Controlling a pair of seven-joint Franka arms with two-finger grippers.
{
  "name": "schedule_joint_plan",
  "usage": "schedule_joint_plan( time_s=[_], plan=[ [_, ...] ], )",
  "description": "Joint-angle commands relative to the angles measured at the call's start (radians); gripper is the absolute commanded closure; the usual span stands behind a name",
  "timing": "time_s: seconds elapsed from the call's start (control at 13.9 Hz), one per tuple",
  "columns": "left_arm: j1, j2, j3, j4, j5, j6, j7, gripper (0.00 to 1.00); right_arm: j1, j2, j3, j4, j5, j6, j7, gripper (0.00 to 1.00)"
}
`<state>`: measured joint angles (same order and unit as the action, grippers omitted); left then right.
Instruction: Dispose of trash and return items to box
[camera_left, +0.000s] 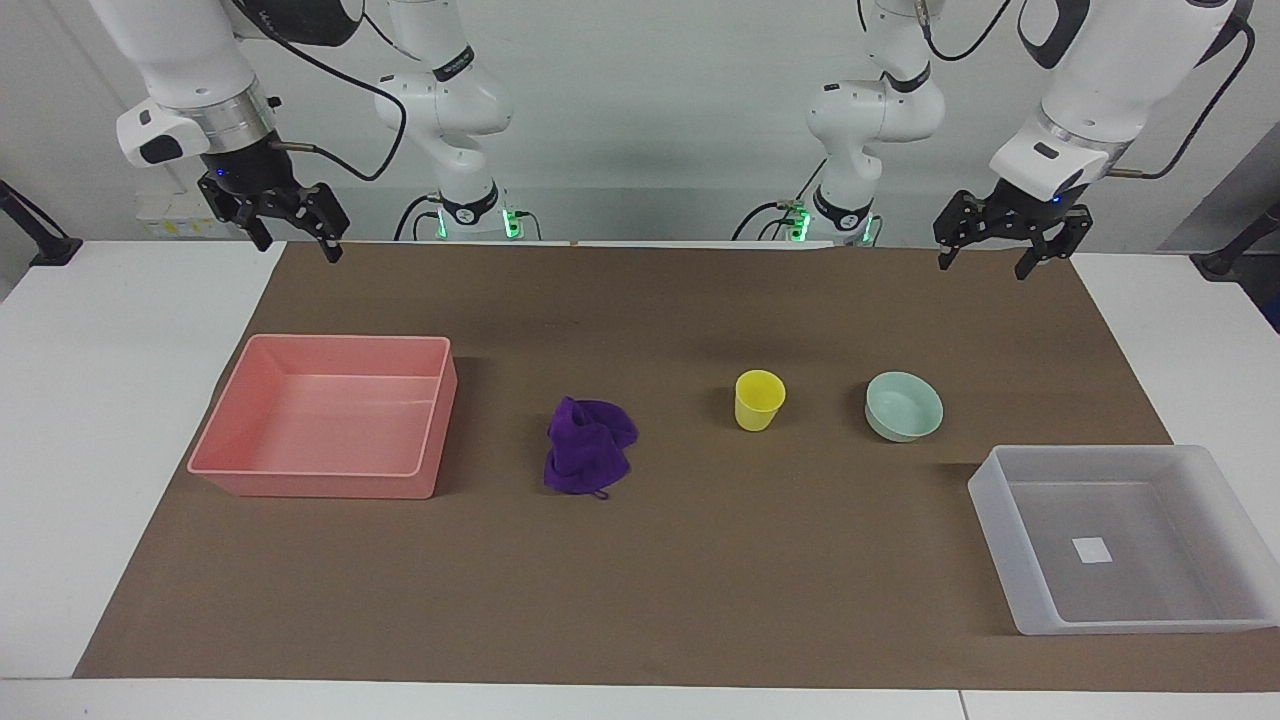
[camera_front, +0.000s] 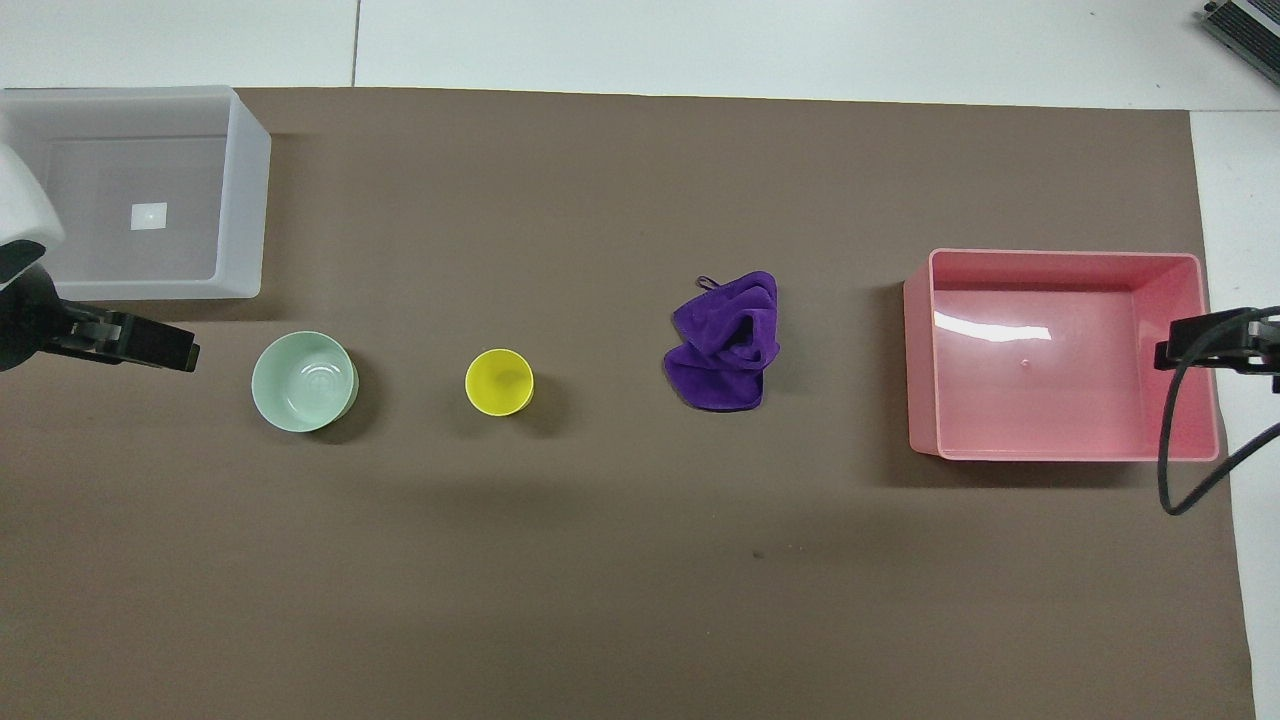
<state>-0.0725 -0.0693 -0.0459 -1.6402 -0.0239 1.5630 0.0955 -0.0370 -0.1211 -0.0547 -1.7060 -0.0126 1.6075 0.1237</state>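
The purple cloth trash (camera_left: 588, 445) (camera_front: 725, 342) lies crumpled mid-table on the brown mat. Beside it, toward the left arm's end, stands the yellow cup (camera_left: 759, 400) (camera_front: 499, 382) upright, then the mint-green bowl (camera_left: 904, 406) (camera_front: 304, 381). The translucent box (camera_left: 1000, 555) (camera_front: 245, 200) sits at the left arm's end, farther from the robots than the bowl, holding nothing but its white label. My left gripper (camera_left: 985, 265) hangs open and raised over the mat at that end. My right gripper (camera_left: 300, 250) hangs open over the pink tray at the right arm's end. Neither holds anything.
A pink rectangular tray (camera_left: 320, 480) (camera_front: 920, 370) with nothing in it sits at the right arm's end, beside the cloth. The brown mat (camera_left: 640, 600) covers most of the white table. A black cable (camera_front: 1175, 450) droops from the right arm near the pink tray.
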Motion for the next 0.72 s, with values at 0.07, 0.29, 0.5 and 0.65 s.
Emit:
schedule_joint_plan(
  time_s=[0.07, 0.29, 0.5, 0.65],
  plan=[
    [0.003, -0.018, -0.002, -0.007, 0.002, -0.014, -0.01, 0.0, -0.011, -0.026, 0.012, -0.032, -0.015, 0.017, -0.03, 0.0],
    [0.002, -0.018, -0.002, -0.009, 0.004, -0.008, -0.008, 0.0, -0.011, -0.026, 0.012, -0.032, -0.015, 0.017, -0.03, 0.0],
    [-0.001, -0.021, -0.003, -0.012, 0.004, -0.02, -0.008, 0.0, -0.012, -0.026, 0.012, -0.034, -0.015, 0.016, -0.033, 0.0],
    [-0.004, -0.023, -0.003, -0.017, 0.004, -0.014, -0.005, 0.0, -0.012, -0.026, 0.012, -0.034, -0.015, 0.014, -0.032, 0.0]
  ],
)
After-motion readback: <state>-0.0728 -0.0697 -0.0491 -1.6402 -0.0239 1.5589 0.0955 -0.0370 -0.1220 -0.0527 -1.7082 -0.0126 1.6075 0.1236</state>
